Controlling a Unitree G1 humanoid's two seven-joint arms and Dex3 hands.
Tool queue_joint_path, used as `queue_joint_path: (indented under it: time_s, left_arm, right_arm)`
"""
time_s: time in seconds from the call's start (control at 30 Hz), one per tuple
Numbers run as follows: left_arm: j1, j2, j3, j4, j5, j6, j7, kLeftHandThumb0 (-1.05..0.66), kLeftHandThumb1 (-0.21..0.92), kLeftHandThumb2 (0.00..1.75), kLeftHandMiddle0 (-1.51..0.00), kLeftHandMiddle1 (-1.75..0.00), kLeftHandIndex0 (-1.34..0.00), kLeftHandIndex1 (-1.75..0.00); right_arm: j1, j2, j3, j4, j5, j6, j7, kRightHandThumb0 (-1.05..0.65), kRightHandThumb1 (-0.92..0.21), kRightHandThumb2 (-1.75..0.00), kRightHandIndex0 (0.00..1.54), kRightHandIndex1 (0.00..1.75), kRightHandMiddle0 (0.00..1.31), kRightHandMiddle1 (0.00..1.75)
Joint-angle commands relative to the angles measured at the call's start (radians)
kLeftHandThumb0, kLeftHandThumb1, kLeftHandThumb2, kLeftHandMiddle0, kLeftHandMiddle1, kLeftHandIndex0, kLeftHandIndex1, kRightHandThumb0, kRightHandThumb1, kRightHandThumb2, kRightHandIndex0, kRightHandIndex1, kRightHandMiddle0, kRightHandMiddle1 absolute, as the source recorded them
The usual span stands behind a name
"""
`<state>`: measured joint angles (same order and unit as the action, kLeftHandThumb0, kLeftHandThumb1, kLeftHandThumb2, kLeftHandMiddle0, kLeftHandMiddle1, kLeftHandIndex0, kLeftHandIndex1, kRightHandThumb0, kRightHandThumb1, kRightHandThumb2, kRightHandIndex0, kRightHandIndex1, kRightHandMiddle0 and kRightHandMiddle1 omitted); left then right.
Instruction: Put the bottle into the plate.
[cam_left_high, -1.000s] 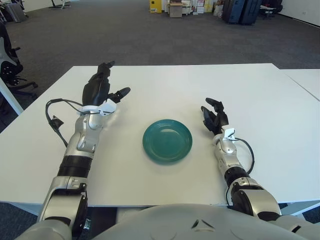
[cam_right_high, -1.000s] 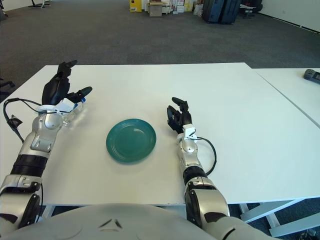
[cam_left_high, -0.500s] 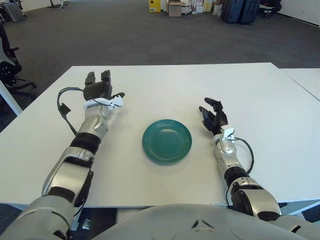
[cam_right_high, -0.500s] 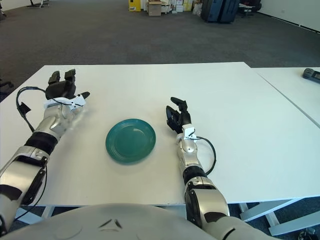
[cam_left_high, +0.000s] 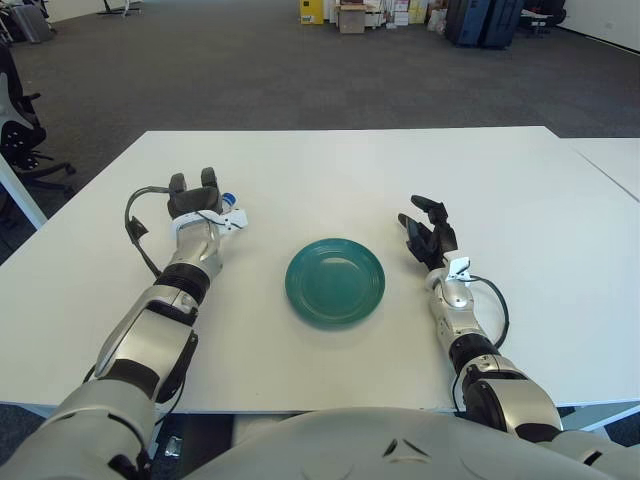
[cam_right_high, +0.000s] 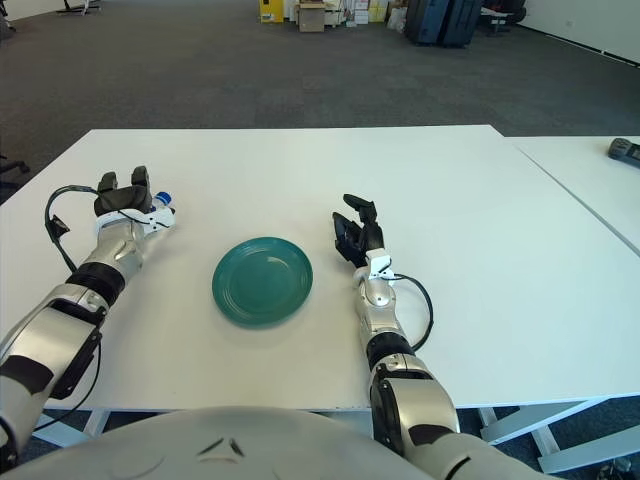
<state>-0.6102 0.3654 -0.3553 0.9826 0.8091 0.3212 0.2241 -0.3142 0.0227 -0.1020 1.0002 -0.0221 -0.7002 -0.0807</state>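
While the bottle lies almost hidden under the left hand, only its blue cap peeking out on the side nearer the plate, I cannot tell whether the fingers have truly closed round it. A loose hold could let it roll across the table or drop short of the plate, which sits well apart. The right hand shows beside the plate, fingers relaxed and holding nothing.

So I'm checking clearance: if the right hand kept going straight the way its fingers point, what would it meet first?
The right hand, beside the plate, points away from the robot across the bare white table. Nothing seems to lie in that line up to the far edge, though depth is uncertain.
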Motion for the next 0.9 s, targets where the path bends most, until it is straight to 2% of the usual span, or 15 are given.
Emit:
queue_joint_path:
  time_s: [0.0, 0.4, 0.87]
  left_arm:
    - [-0.052, 0.009, -0.009, 0.036, -0.018, 0.005, -0.001, -1.05, 0.92, 0.76, 0.00, 0.00, 0.00, 0.00]
    - [-0.074, 0.007, -0.009, 0.125, -0.078, 0.027, 0.004, -1.05, 0.92, 0.78, -0.04, -0.02, 0.00, 0.00]
    - [-0.086, 0.033, 0.004, 0.227, -0.152, 0.057, -0.029, -1.05, 0.92, 0.81, -0.06, -0.01, 0.00, 0.00]
  right_arm:
    - [0.057, 0.009, -0.002, 0.043, 0.002, -0.001, -0.005, -0.64, -0.92, -0.56, 0.66, 0.13, 0.07, 0.96]
    - [0.064, 0.007, -0.010, 0.037, 0.014, -0.001, 0.014, -0.64, -0.92, -0.55, 0.66, 0.14, 0.10, 0.98]
    - [0.073, 0.003, -0.014, 0.031, 0.016, -0.004, 0.020, -0.66, -0.92, -0.56, 0.67, 0.17, 0.11, 1.00]
